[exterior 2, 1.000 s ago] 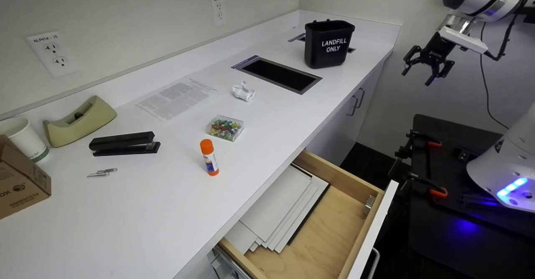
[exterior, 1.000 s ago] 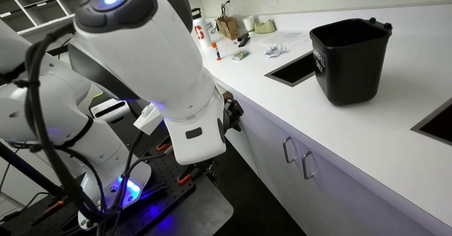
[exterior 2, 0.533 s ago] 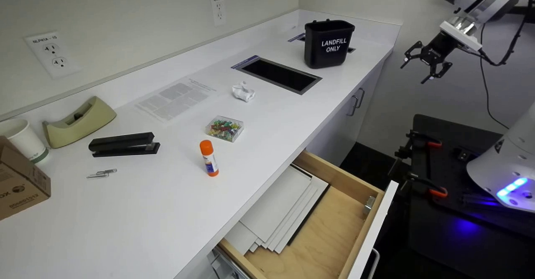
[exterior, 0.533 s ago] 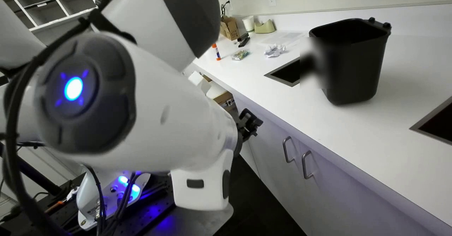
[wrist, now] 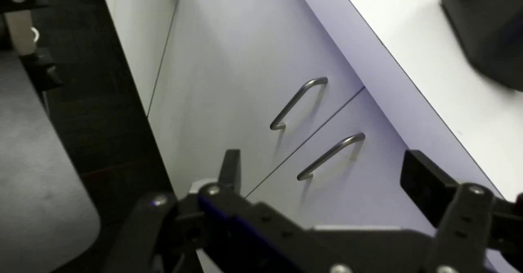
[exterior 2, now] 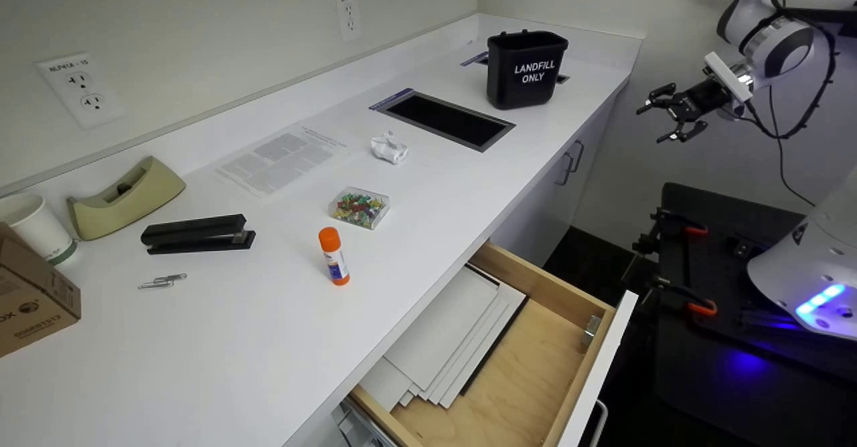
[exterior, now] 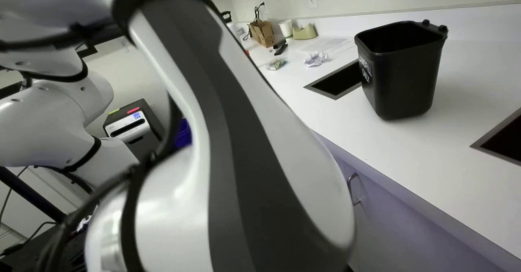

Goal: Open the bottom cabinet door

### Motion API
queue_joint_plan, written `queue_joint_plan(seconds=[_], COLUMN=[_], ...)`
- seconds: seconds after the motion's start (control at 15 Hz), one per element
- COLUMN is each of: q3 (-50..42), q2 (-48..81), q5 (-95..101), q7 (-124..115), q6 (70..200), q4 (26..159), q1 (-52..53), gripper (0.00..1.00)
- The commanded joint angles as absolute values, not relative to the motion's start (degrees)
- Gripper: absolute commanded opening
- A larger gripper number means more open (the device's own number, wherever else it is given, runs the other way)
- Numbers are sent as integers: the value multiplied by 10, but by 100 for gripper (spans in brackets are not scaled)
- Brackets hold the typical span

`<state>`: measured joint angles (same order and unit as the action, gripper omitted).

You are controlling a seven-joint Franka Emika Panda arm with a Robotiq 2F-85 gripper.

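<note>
The bottom cabinet door (wrist: 380, 195) is a flat white panel, closed, with a slim metal bar handle (wrist: 331, 156) near its left edge. In the exterior views this handle (exterior: 353, 188) shows below the counter edge, and as the farther of two handles (exterior 2: 580, 155). The twin door (wrist: 229, 68) beside it is also closed; its handle (wrist: 298, 103) is hidden behind the arm in an exterior view. My gripper (wrist: 325, 171) is open and empty, with the door's handle between its fingers in the picture but apart from them. In an exterior view the gripper (exterior 2: 653, 124) hangs away from the cabinet front.
A white-fronted drawer (exterior 2: 598, 370) with a wood interior stands pulled out, holding panels. A black landfill bin (exterior 2: 527, 72) stands on the white counter (exterior 2: 254, 340). The robot's dark table (exterior 2: 710, 380) with clamps faces the cabinets. My forearm (exterior: 244, 141) covers much of an exterior view.
My arm has swung so its forearm now hides the gripper in an exterior view. The gripper has tilted from pointing downward to pointing more sideways, toward the cabinets. It stays open; the doors have not moved.
</note>
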<state>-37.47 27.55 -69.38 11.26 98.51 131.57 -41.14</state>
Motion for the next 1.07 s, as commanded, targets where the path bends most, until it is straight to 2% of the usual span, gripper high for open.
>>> queue_joint_plan(seconds=[0.0,0.07,0.27,0.53,1.0], q3=[-306,-321,-293,-286,-218], q2=[393,334,391,405,488], q5=[-724,-709,-711,-713,-851], q7=[127,121,121,109,95], q6=[902,949,928,916,885], q4=[1217,1271,1224,1210,1183], q1=[-494,-476,-505,-509,-570], gripper=[100,100,100,100,100])
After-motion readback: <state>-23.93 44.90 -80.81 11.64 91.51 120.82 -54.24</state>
